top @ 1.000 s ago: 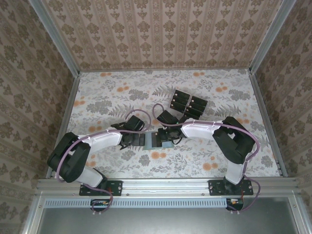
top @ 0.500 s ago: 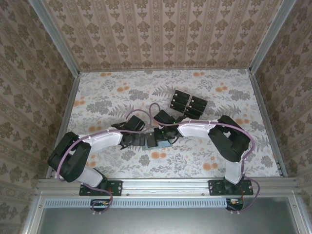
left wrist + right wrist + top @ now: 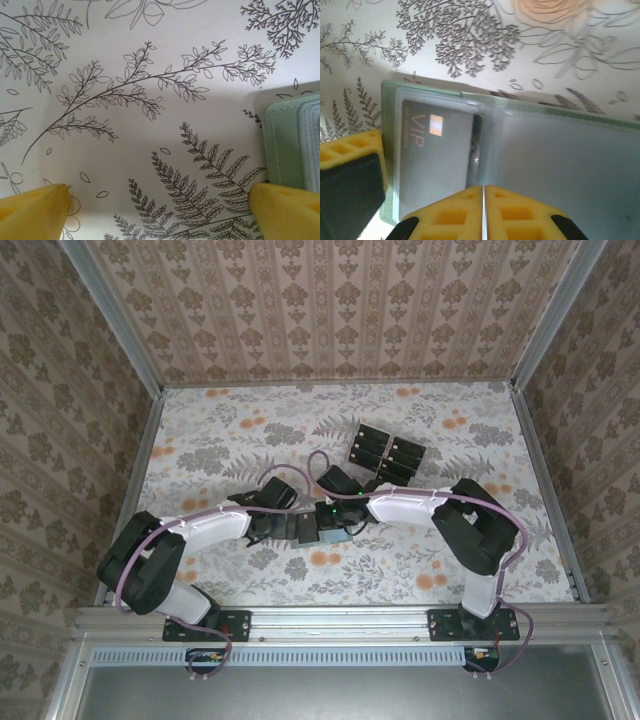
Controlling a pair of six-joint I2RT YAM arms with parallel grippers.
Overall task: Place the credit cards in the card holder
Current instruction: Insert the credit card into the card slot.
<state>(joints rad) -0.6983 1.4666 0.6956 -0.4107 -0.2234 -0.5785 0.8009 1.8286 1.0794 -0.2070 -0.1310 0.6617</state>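
From above, the surface [image 3: 220,430] wears a pale cloth printed with grey ferns and orange blooms. It is boxed in by walls [image 3: 330,310] of beige damask wallpaper, with metal rails [image 3: 340,618] along the near edge. The card holder [image 3: 327,532] lies near the middle of the surface. The left gripper [image 3: 291,528] is just left of it and the right gripper [image 3: 324,521] is over it. A cluster of dark credit cards [image 3: 385,455] sits beyond the holder, toward the back right.

The left wrist camera looks down on the fern print. The left gripper [image 3: 160,215] has its yellow fingertips [image 3: 32,210] spread wide apart, and the sage card holder [image 3: 287,145] lies at the right one.

On the right wrist camera, the right gripper [image 3: 483,212] has its yellow fingers pressed together over the holder's near edge, with nothing visible between them. The card holder [image 3: 560,155] lies flat on the floral cloth. A grey VIP credit card [image 3: 440,150] sits under its clear window, toward the left end.
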